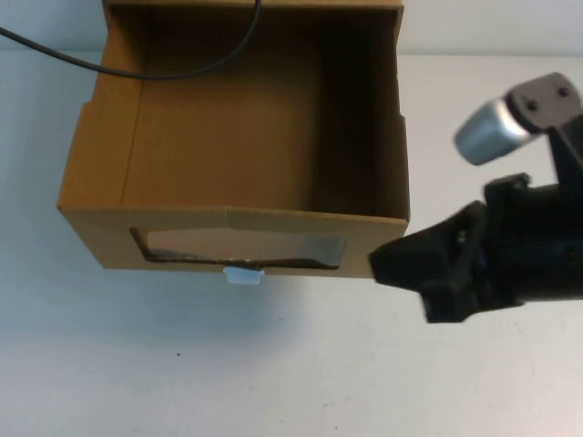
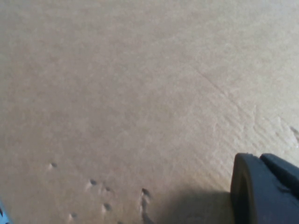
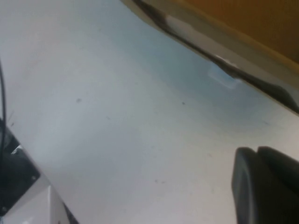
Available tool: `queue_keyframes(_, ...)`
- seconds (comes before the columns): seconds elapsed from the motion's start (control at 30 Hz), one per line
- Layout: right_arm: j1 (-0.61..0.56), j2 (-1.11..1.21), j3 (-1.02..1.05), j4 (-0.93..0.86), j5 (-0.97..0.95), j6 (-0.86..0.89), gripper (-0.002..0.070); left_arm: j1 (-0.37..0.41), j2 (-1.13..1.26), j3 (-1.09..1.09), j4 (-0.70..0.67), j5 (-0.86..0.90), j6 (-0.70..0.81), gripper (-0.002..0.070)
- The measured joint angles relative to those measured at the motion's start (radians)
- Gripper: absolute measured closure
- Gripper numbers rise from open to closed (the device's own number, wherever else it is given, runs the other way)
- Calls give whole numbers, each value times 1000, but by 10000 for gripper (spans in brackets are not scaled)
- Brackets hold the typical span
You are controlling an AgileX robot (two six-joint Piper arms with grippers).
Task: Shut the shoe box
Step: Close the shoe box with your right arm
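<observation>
The shoe box (image 1: 100, 232) is a brown cardboard box with its lid raised at the back, open on top and empty inside. Its front panel has a clear window (image 1: 241, 248) with a small white pull tab (image 1: 244, 275) just below it. My right gripper (image 1: 378, 261) is shut and empty, its tip just off the box's front right corner, low over the table. In the right wrist view the gripper (image 3: 258, 150) hovers over the white table, with the tab (image 3: 223, 78) and the box front (image 3: 252, 23) beyond it. My left gripper (image 2: 259, 157) is shut, close against plain cardboard (image 2: 140, 93); it is out of the high view.
A black cable (image 1: 137, 71) drapes across the box's back left corner. The white table (image 1: 273, 364) stretches in front of the box. A dark and white fixture (image 3: 18, 186) shows at the table's edge in the right wrist view.
</observation>
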Motion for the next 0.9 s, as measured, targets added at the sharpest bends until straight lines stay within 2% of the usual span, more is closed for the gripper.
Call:
queue_keyframes(0.17,150,131,-107,-53,-46,60,687,0,0,0,0,0,-2,678)
queue_keyframes(0.27,192,194,-144,-60,-79,73,687,0,0,0,0,0,-4,678)
queue_keyframes(0.9,183,399,-304,-159,-147,127,687,0,0,0,-1,0,-6,678)
